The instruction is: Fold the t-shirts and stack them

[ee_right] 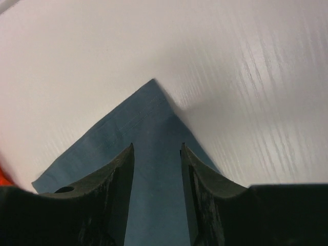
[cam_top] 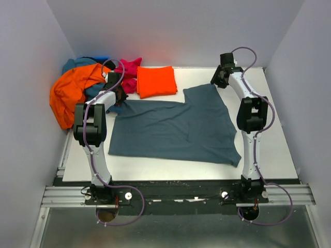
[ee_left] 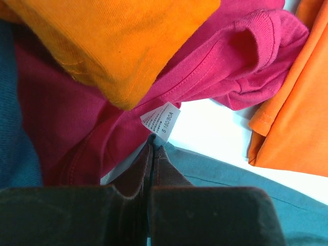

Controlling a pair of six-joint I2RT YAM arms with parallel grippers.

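across table [cam_top: 276, 144], slate t-shirt [cam_top: 176, 129] spread flat

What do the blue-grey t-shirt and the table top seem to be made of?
The blue-grey t-shirt: soft matte knit, probably cotton jersey; it lies limp, with a stitched hem. The table top: hard white board, slight sheen, faint wood-grain lines; likely laminate or painted wood.

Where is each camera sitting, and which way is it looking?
Top external: above and behind the bases, looking down on the table; left arm and right arm show.
Left wrist: on its wrist, facing the pink t-shirt and orange t-shirt; left tool shut on the slate t-shirt.
Right wrist: on its wrist, looking down at that shirt's corner; right tool open.
Shared: slate t-shirt, in all three.
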